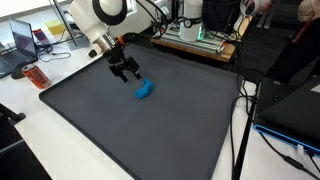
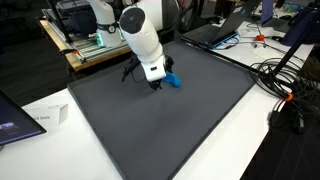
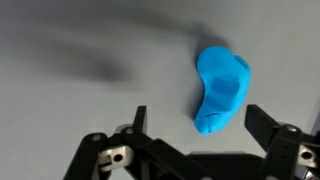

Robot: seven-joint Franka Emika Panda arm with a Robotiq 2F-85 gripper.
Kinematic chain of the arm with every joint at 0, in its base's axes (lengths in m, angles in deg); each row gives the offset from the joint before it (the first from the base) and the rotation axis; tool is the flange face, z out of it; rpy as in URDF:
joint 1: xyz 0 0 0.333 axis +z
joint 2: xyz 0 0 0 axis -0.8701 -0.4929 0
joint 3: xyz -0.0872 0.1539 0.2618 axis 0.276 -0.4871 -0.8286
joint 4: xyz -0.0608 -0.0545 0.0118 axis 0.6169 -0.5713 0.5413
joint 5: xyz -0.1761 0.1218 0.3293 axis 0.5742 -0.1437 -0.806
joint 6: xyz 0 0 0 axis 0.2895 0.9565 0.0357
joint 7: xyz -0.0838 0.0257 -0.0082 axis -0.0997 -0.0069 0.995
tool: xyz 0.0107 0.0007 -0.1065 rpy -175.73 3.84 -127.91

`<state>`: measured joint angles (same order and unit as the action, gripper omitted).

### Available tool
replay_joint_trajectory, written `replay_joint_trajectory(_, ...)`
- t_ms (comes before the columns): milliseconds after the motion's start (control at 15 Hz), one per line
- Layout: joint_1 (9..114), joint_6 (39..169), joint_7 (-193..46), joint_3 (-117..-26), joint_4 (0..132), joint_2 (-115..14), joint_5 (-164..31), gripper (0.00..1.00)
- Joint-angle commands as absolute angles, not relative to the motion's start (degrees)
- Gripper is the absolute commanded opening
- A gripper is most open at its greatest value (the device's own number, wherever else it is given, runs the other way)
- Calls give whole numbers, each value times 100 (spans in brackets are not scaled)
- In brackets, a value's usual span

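A small bright-blue lump was seen lying flat on the dark grey mat. It was curved like a bean, broad and rounded at one end and narrower at the other, with a smooth, dull surface. The gripper was held just over it with its jaws spread wide and nothing clasped. In the wrist view the lump was framed between the two black fingertips, nearer one of them, and no contact could be made out.
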<state>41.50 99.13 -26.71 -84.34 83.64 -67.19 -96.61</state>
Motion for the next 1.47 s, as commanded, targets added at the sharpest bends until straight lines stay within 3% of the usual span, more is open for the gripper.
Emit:
replay_joint_trajectory(0, 3957, 10129, -1822, -8511, 8975, -6290, -10107, 100)
replay_joint_trajectory(733, 3943, 11039, 756, -8406, 10143, -5642, -12134, 100)
replay_joint_trajectory(1400, 4658, 11820, 3310, -7951, 11178, -4931, -14092, 100)
